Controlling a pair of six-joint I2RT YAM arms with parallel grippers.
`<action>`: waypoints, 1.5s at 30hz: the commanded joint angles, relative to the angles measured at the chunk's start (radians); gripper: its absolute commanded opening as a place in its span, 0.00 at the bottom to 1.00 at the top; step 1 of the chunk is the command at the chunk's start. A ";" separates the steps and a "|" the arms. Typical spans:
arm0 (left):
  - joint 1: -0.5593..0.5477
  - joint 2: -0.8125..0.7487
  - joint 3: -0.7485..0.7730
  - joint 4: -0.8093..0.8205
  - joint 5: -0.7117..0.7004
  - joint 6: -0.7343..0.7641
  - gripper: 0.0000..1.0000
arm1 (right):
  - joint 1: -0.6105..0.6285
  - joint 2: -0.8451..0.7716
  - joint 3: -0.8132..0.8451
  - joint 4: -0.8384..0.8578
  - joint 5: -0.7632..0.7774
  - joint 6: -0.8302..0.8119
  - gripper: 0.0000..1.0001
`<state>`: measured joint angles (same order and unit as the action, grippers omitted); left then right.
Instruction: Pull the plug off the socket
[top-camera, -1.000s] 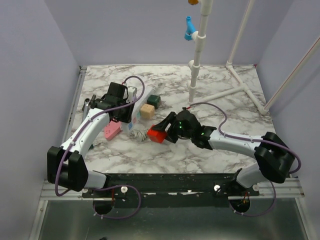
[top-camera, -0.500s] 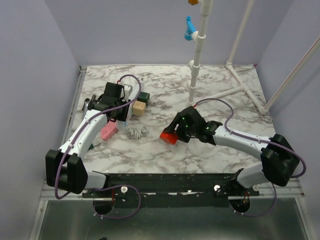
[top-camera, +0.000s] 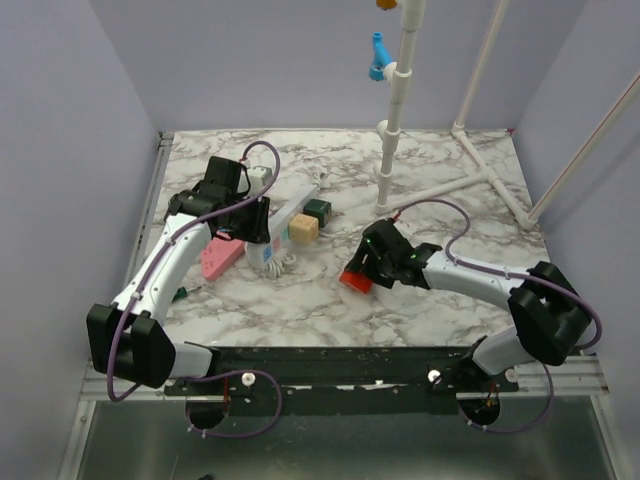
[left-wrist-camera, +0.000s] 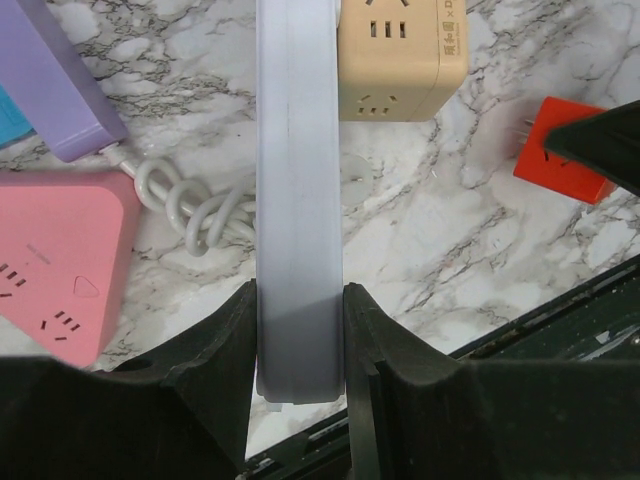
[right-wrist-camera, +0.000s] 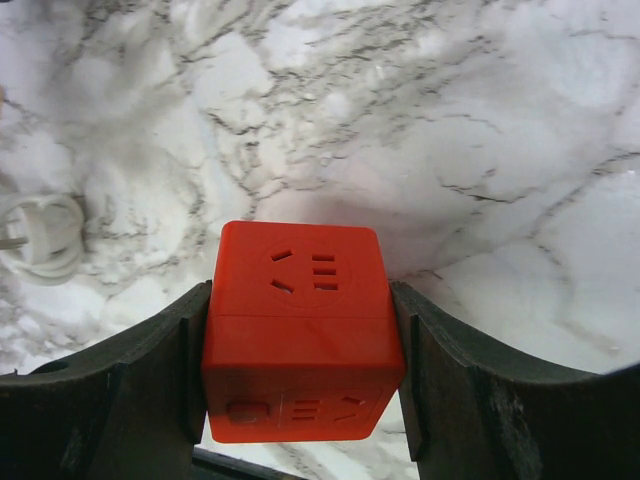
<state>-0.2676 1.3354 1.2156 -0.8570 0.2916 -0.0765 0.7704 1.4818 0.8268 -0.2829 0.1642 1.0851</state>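
The socket (left-wrist-camera: 298, 150), a long white strip, has its near end held up off the marble table, with my left gripper (left-wrist-camera: 298, 340) shut on it. In the top view the socket (top-camera: 295, 205) runs diagonally out from the left gripper (top-camera: 258, 232). The plug (right-wrist-camera: 303, 330) is a red cube, held between the fingers of my right gripper (right-wrist-camera: 303, 350), which is shut on it. The red plug (top-camera: 357, 281) sits well to the right of the strip and apart from it, with its metal prongs bare (left-wrist-camera: 525, 130).
A tan cube adapter (left-wrist-camera: 400, 55) and a dark green cube (top-camera: 319, 211) sit against the strip's right side. A pink triangular adapter (left-wrist-camera: 60, 250), a purple bar (left-wrist-camera: 55, 90) and a coiled white cord (left-wrist-camera: 190, 210) lie left of it. A white pipe frame (top-camera: 395, 130) stands at the back.
My right gripper has carried the red plug to the right, away from the strip. The left gripper has swung the strip, and the tan and green cubes moved with it.
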 joint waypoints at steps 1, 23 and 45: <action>0.008 -0.020 0.029 -0.014 0.098 -0.012 0.00 | -0.005 -0.041 -0.044 0.033 0.067 -0.022 0.09; 0.079 0.008 0.056 -0.048 0.147 0.008 0.00 | -0.005 -0.162 0.072 -0.315 0.263 -0.016 1.00; 0.084 -0.002 0.088 -0.042 0.196 -0.040 0.00 | -0.006 0.112 0.465 -0.032 -0.157 0.092 1.00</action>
<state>-0.1856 1.3544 1.3018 -0.9375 0.4129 -0.0872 0.7654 1.4467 1.2362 -0.4572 0.1837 1.0645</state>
